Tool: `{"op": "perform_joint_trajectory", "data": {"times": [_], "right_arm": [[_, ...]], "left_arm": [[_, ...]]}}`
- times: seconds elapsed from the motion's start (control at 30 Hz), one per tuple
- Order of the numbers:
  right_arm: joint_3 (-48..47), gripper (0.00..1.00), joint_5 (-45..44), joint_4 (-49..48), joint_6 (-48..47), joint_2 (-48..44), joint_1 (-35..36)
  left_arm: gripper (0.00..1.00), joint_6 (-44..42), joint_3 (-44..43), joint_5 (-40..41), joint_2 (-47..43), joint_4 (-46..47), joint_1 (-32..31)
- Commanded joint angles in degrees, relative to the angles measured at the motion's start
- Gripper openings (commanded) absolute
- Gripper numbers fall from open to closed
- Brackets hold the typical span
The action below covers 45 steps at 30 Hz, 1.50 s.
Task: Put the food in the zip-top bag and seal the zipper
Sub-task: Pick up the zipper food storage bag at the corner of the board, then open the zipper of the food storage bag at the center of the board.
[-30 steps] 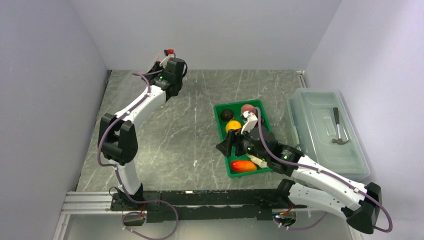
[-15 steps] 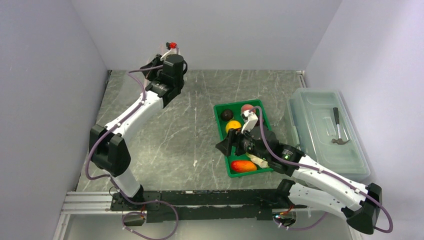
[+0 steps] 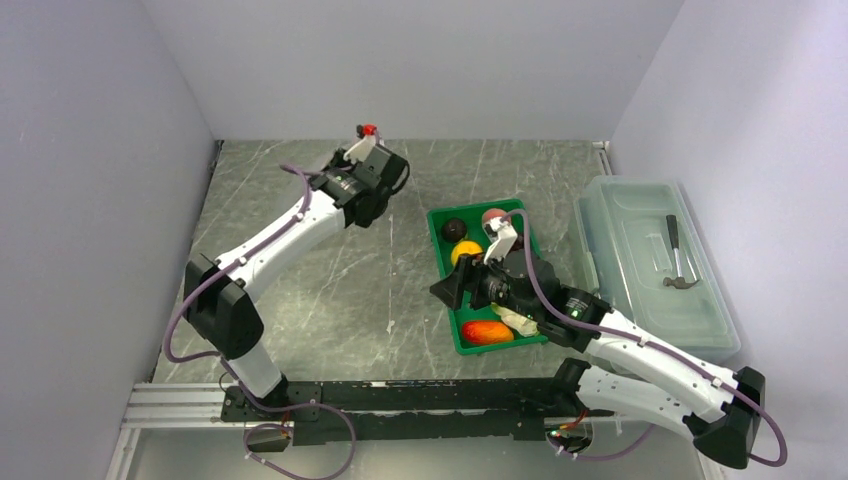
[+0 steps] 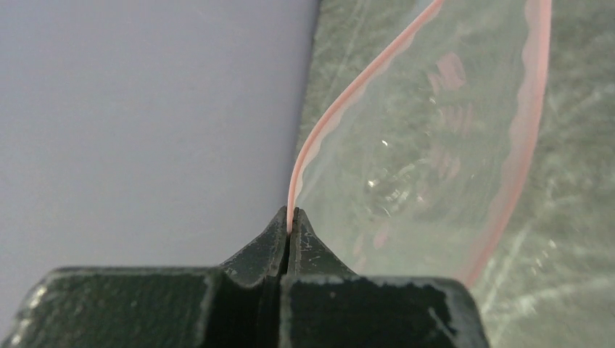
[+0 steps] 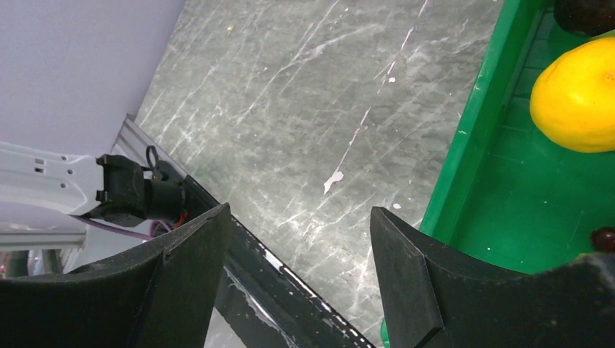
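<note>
Nearest you, your right gripper [image 5: 299, 217] stands wide apart and empty. It hangs over the left rim of the green plastic tray [image 5: 471, 130], partly above the grey marbled table [image 5: 304, 109]. I judge it is not lined up for a pick, though the round yellow toy lemon [image 5: 576, 98] sits just beside it.

In the tray, the glossy red-orange oblong fruit [image 3: 487, 331] lies at the near end and the small dark round fruit [image 3: 454, 229] at the far end. None of the food is bagged yet.

Farther off, your left gripper [image 4: 290, 217] is clamped tight on one lip of the narrow pale pink zipper strip [image 4: 341, 101]. That holds up the clear, crinkly zip-top bag [image 4: 420, 145]. The other lip hangs apart, so the mouth gapes, likely held that way to receive food.
</note>
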State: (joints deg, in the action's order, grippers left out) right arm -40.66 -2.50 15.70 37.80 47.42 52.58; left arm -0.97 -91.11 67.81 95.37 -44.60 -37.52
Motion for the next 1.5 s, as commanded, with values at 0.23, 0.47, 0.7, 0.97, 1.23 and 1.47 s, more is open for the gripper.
{"op": "perform_joint_trajectory", "data": {"times": [0.23,0.47,0.7,0.97,1.23,1.47], "right_arm": [[1.6,0.54,-2.0,-8.3,6.3,-3.4,0.0],[3.0,0.18,-2.3,-13.2,10.4,-3.2,0.0],[6.0,0.0,-4.3,-18.5,14.6,-4.4,0.0],[6.8,0.0,-5.4,-20.7,16.4,-4.9,0.0],[6.0,0.0,-4.8,-24.6,17.5,-1.4,0.0],[1.1,0.0,-0.8,-28.6,16.9,6.8,0.0]], "left_arm": [[0.0,40.1,-6.0,-1.6,2.5,-37.5,-9.8],[0.0,51.8,-8.8,-2.3,5.1,-49.5,-15.0],[0.0,53.8,-10.7,-5.6,5.3,-51.3,-18.8],[0.0,44.1,-6.0,-15.6,-1.8,-37.2,-20.4],[0.0,41.6,-3.6,-20.4,-5.2,-32.9,-20.8],[0.0,39.9,-1.6,-23.9,-5.9,-30.1,-21.3]]}}
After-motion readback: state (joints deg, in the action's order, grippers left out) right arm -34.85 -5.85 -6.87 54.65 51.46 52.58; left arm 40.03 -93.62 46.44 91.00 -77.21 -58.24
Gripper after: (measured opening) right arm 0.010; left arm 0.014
